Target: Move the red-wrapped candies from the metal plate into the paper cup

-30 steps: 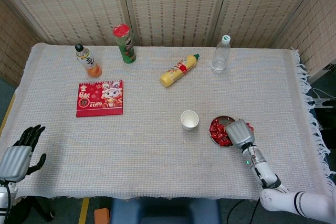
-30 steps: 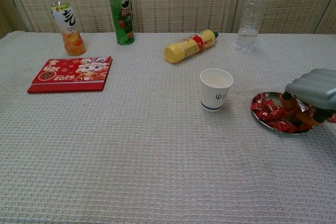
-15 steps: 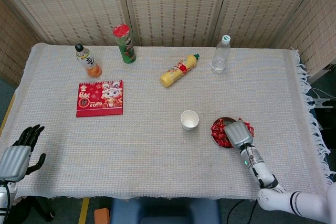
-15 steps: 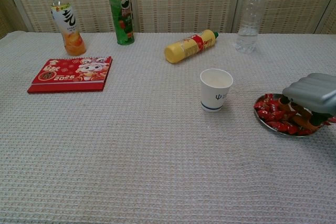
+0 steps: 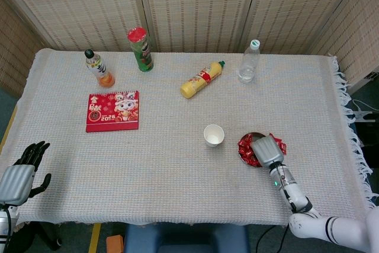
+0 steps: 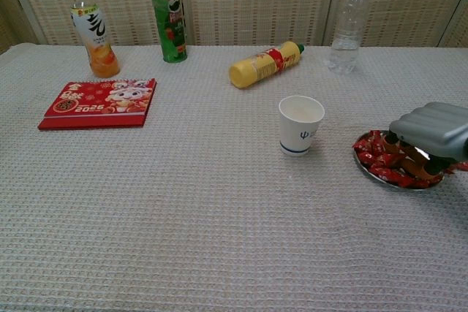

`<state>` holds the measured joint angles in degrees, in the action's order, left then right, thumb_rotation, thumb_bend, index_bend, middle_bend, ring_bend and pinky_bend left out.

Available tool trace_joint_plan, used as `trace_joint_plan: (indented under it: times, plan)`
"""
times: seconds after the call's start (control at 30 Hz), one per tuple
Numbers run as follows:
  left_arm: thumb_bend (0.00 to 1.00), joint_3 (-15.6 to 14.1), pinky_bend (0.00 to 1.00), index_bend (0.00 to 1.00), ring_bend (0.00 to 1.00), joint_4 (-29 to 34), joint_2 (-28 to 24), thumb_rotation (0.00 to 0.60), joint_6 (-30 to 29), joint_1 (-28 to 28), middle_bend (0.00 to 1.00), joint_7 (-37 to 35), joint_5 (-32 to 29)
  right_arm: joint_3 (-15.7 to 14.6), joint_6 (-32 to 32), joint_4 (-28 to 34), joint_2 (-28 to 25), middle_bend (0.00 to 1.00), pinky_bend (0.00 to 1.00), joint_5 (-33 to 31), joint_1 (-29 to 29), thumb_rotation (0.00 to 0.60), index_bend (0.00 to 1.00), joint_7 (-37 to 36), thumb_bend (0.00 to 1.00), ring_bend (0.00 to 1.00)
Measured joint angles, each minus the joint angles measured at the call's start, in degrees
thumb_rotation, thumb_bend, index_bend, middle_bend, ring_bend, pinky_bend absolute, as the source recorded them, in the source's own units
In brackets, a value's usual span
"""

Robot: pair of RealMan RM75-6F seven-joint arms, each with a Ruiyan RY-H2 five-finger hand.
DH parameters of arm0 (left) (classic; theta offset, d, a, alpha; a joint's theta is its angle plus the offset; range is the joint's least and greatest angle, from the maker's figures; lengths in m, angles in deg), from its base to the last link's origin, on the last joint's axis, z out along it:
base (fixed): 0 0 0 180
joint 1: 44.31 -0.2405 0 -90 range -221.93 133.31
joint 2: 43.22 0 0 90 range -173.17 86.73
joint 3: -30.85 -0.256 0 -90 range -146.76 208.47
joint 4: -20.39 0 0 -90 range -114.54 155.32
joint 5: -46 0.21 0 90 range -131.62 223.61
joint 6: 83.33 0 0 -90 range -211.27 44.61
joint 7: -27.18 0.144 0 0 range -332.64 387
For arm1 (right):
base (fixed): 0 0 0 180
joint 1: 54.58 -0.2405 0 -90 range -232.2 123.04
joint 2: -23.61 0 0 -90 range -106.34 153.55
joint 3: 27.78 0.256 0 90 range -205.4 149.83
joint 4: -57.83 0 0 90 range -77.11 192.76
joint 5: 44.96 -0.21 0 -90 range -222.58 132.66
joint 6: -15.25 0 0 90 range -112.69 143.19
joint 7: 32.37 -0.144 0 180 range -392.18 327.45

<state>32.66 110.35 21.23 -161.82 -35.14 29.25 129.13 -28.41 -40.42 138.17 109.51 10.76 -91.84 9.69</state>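
Head view alone shows left hand (image 5: 21, 173), fingers spread, empty, lower left. Right hand (image 6: 431, 131) over metal plate (image 6: 365, 166), fingers down among red-wrapped candies (image 6: 376, 153); grip unclear. Paper cup (image 6: 300, 124) upright, mouth up.

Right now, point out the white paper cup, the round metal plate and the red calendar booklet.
white paper cup (image 6: 300, 128), chest view, front wall.
round metal plate (image 6: 363, 165), chest view, left rim.
red calendar booklet (image 5: 112, 111), head view, cover middle.

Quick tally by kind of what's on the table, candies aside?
Bottles: 3 (orange drink, yellow squeeze bottle, clear water bottle)
Chip can: 1
Red calendar: 1
Paper cup: 1
Metal plate: 1
Total: 7
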Motion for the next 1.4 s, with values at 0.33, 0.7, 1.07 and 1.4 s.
trace_joint_plan:
  times: [0.33,0.7,1.07,1.4]
  plan:
    - [0.44,-0.03,0.34,0.00,0.00,0.11,0.04,0.600,-0.16,-0.05,0.00,0.17,0.13,2.32,-0.88,1.00,-2.15,0.86,1.00,3.80,0.98,0.600,0.94,-8.20,0.55,0.88]
    - [0.43,0.04,0.34,0.00,0.01,0.10,0.29,0.600,0.10,0.08,0.00,0.75,-0.11,4.83,-3.87,4.21,-5.27,0.86,1.00,8.98,1.79,0.600,0.94,-13.75,0.55,0.88]
    - [0.43,-0.01,0.34,0.00,0.01,0.14,0.48,0.600,0.49,0.30,0.00,1.18,-0.17,9.25,-2.54,10.53,-7.15,0.86,1.00,6.90,-1.93,0.600,0.94,-10.66,0.55,0.88]
    - [0.43,0.24,0.34,0.00,0.01,-0.30,0.35,0.600,1.08,0.53,0.00,0.51,-0.82,10.65,1.09,11.64,-4.44,0.86,1.00,-0.72,-7.21,0.600,0.93,-3.48,0.55,0.88]
